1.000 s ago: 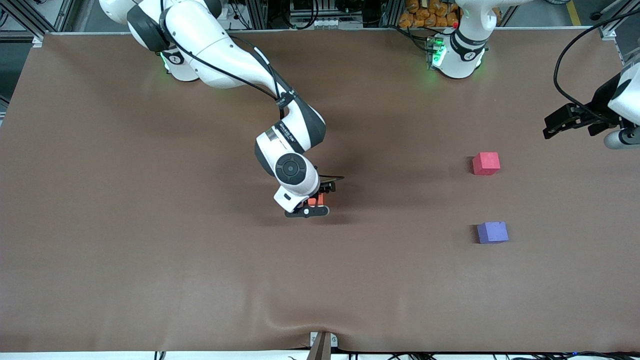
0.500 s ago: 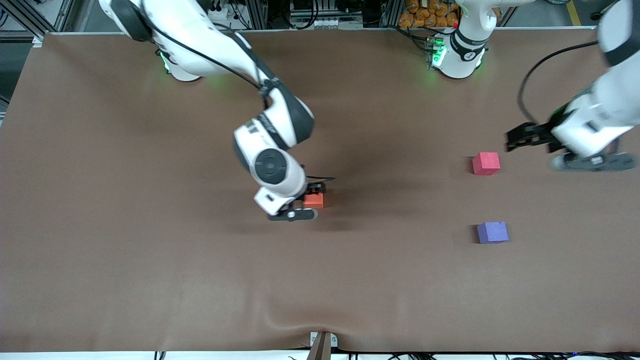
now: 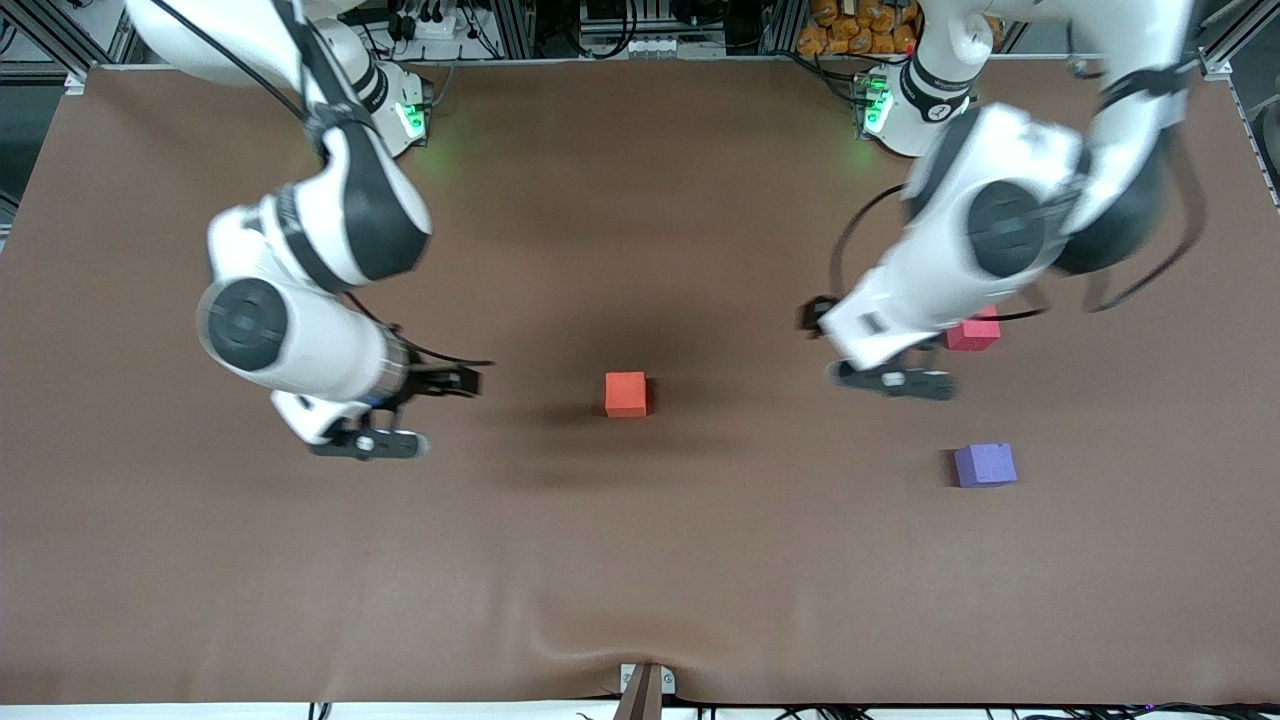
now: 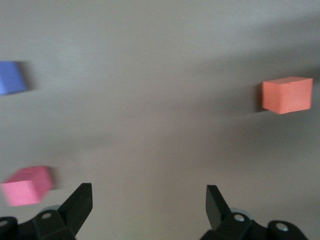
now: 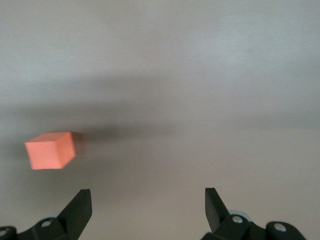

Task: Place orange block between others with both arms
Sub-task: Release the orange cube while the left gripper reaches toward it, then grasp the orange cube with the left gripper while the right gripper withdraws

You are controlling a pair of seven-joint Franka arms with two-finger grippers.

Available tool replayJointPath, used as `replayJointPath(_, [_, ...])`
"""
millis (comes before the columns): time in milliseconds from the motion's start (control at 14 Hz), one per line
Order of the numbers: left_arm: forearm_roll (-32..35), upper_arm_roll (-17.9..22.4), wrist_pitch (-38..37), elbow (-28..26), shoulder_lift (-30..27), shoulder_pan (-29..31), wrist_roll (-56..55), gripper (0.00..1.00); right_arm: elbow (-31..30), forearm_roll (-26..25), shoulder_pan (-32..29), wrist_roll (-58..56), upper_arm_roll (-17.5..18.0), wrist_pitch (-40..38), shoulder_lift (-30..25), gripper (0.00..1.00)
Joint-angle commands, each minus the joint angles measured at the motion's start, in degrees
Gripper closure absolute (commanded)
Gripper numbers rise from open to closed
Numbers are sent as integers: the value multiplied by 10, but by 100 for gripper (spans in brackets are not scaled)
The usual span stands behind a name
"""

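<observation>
Since the earlier frames the right gripper (image 3: 400, 412) has let go of the orange block (image 3: 626, 394) and drawn away toward the right arm's end of the table (image 3: 640, 560), while the left gripper (image 3: 868, 350) has swung in from the left arm's end to a spot above the table close to the red-pink block (image 3: 976, 332). Front view: the orange block rests alone on the table, about midway between the two grippers and touched by neither; the red-pink block lies well apart from it toward the left arm's end, partly covered by the left arm, and the purple block (image 3: 985, 465) lies nearer to the camera than the red-pink one, the gap between those two being unfilled. Left wrist view: the left gripper (image 4: 149, 205) shows both fingers (image 4: 80, 202) spread wide with nothing between them; the orange block (image 4: 287, 94), the red-pink block (image 4: 27, 185) and the purple block (image 4: 12, 77) all lie on bare table, apart from the fingers. Right wrist view: the right gripper (image 5: 148, 205) likewise has its fingers (image 5: 79, 205) spread wide and holds nothing; the orange block (image 5: 51, 150) sits on the table clear of the fingertips, with a soft shadow beside it.
</observation>
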Motion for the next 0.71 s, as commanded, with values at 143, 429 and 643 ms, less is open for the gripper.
replayJointPath(143, [0, 9, 73, 113, 135, -76, -138, 0, -138, -18, -74, -92, 10, -8, -138, 0])
replayJointPath(429, [0, 10, 216, 115, 192, -122, -202, 0, -134, -38, -148, -176, 10, -65, -202, 0])
replayJointPath(643, [0, 17, 251, 141, 237, -164, -271, 0, -124, -103, -166, -206, 10, -93, -248, 0])
